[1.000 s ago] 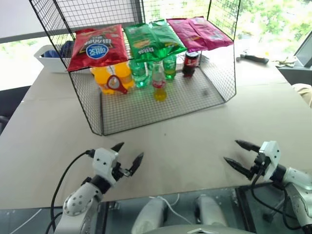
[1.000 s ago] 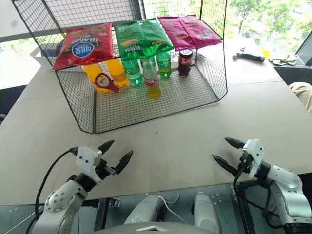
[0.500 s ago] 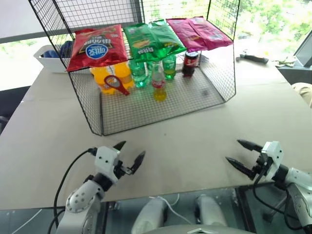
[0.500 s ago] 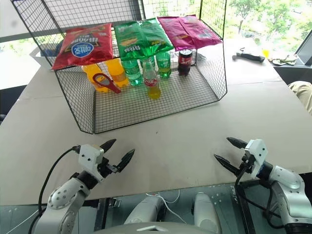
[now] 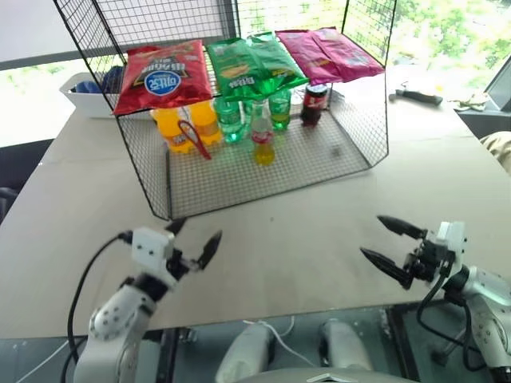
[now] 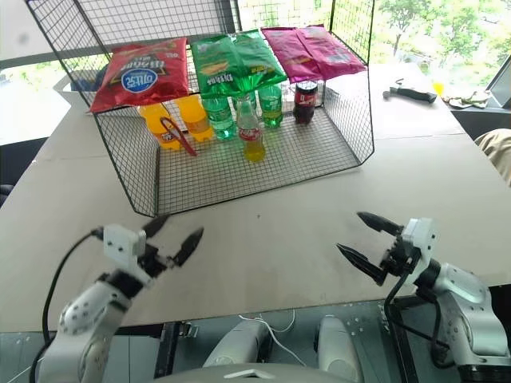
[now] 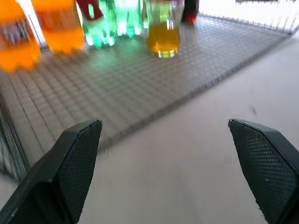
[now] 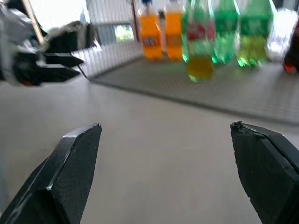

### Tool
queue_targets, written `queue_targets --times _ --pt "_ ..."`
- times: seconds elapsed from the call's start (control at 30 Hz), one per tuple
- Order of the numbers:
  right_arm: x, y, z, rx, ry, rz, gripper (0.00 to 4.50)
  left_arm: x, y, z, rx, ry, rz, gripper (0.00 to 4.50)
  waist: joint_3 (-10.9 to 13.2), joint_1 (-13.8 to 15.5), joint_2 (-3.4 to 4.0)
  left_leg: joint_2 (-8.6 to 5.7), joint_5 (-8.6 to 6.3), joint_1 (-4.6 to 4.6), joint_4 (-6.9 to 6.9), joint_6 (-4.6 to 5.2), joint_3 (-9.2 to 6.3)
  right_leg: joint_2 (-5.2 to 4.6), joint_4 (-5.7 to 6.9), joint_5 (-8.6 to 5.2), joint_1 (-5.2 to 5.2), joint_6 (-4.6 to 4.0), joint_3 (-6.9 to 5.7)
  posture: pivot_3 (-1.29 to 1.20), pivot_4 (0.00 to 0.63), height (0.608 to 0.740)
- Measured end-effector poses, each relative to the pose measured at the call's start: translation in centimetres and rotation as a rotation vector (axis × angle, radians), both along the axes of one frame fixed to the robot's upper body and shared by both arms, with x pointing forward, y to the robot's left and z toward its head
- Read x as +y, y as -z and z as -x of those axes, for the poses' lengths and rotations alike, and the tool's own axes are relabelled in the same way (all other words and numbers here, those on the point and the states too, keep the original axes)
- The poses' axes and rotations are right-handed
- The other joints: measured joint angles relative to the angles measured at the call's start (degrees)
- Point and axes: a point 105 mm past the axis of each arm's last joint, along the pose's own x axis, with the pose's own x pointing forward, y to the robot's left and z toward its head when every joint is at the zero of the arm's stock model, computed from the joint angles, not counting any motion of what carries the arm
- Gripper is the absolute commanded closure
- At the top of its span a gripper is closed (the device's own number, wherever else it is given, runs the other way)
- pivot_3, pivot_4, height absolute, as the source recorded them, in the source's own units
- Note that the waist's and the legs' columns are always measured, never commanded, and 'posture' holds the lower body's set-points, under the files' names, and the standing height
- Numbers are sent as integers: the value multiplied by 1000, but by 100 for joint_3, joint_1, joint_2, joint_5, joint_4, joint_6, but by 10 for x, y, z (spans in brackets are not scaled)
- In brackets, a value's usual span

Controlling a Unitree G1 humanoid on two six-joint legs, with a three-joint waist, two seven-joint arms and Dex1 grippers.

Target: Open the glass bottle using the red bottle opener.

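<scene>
The glass bottle (image 5: 261, 136), clear with yellow drink low in it, stands on the mesh floor of a wire rack (image 5: 239, 185), in front of the green bottles. Left of it, the red bottle opener (image 5: 194, 140) hangs edge-on in front of the orange soda bottles. My left gripper (image 5: 196, 234) is open and empty over the table, near the rack's front left corner. My right gripper (image 5: 373, 237) is open and empty over the table's front right, well short of the rack. In the wrist views the bottle (image 7: 163, 29) (image 8: 199, 44) lies ahead between each gripper's spread fingers.
Red, green and magenta chip bags (image 5: 247, 64) lie on the rack's top shelf. Orange bottles (image 5: 180, 124), green bottles (image 5: 275, 108) and a dark cola bottle (image 5: 314, 104) stand at the back. A white bin (image 5: 80, 92) sits behind on the left. A black tool (image 5: 415, 96) lies far right.
Both grippers have risen off the table, the left drifting leftward and the right swinging in toward the centre. The red opener has turned from showing its loop to edge-on.
</scene>
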Motion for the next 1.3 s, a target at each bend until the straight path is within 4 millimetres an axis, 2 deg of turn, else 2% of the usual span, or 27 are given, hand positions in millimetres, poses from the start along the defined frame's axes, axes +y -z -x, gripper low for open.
queue_targets --times 0.03,0.13,0.3,0.4,0.57,0.8,1.2,1.23,1.3 --pt "8 -12 1 -30 -27 -18 54 -2 -9 -7 -33 3 7 0 -4 -4 -6 -1 0 0 0 0 1 1 -1 0 -1 0 0 0 150 740" --pt "24 -26 -1 -60 -60 -59 54 -7 -23 -22 -84 -18 51 0 -6 -9 -13 -2 13 -4 0 -23 3 1 -3 1 -6 -1 1 0 150 740" --pt "41 -45 -3 -90 -104 -96 54 -6 -36 -41 -126 -95 107 0 -5 -3 -13 -1 15 -24 1 -26 -3 1 -2 3 -25 -3 -3 0 150 740" --pt "49 -60 -2 -132 -138 -113 54 -3 -53 -52 -180 -158 125 0 -5 -1 -16 -2 15 -25 4 -26 -5 1 -3 3 -24 -4 -7 0 150 740" --pt "56 -61 0 -128 -168 -105 54 3 -64 -68 -221 -250 130 0 -5 -2 -16 -4 15 -27 4 -26 -5 1 -2 4 -24 -4 -7 0 150 740" --pt "56 -64 -3 -150 -150 -92 54 12 -60 -88 -218 -361 175 0 -5 -3 -16 -4 15 -27 5 -26 -6 1 -1 4 -26 -4 -7 0 150 740" --pt "58 -66 -6 -177 -132 -83 54 15 -68 -117 -263 -405 201 0 -5 -6 -17 -8 15 -29 8 -26 -6 0 1 5 -27 -4 -7 0 150 740" --pt "58 -66 -6 -178 -129 -80 0 15 -69 -118 -269 -405 204 532 -5 -6 -17 -9 15 -29 8 -26 -6 0 1 5 -28 -4 -7 0 150 740" --pt "58 -65 -7 -182 -125 -77 0 13 -70 -118 -281 -401 213 1191 -5 -10 -17 -8 15 -32 8 -27 -5 0 1 5 -32 -4 -5 0 150 740"
